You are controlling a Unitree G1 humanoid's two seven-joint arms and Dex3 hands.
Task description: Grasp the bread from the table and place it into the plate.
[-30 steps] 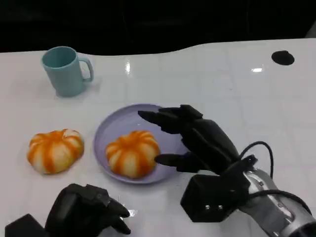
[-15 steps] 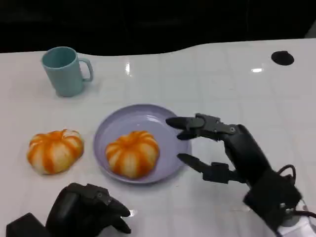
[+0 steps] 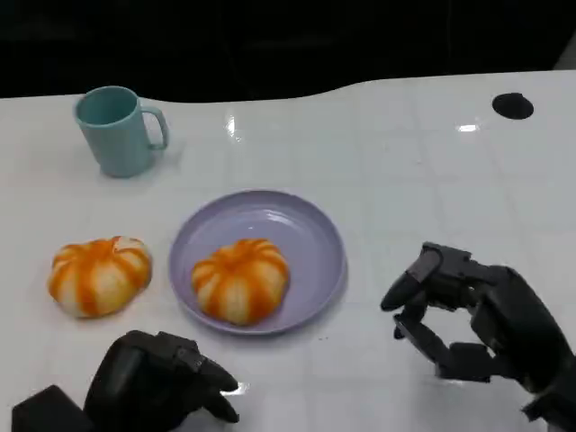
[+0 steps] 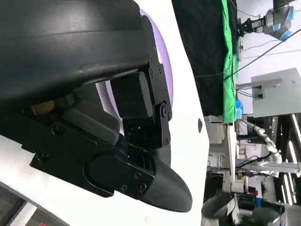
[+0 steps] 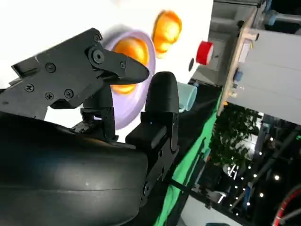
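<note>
One orange-and-white striped bread [image 3: 240, 278] lies in the lilac plate [image 3: 315, 236] at the table's middle. A second, similar bread [image 3: 99, 274] sits on the table to the plate's left. My right hand [image 3: 477, 315] hovers to the right of the plate, apart from it, fingers closed in and holding nothing. My left hand [image 3: 157, 382] rests near the front edge below the plate, fingers curled in with nothing in them. In the right wrist view the plate [image 5: 146, 47] and both breads [image 5: 130, 49] [image 5: 167, 29] show beyond my fingers [image 5: 120, 68].
A teal mug [image 3: 117, 128] stands at the back left of the white table [image 3: 405, 162]. A small black round mark [image 3: 513, 105] lies at the far right. The table's dark far edge runs behind the mug.
My right hand has drawn back from over the plate toward the front right, leaving the bread in the plate. The left hand and both breads have not moved.
</note>
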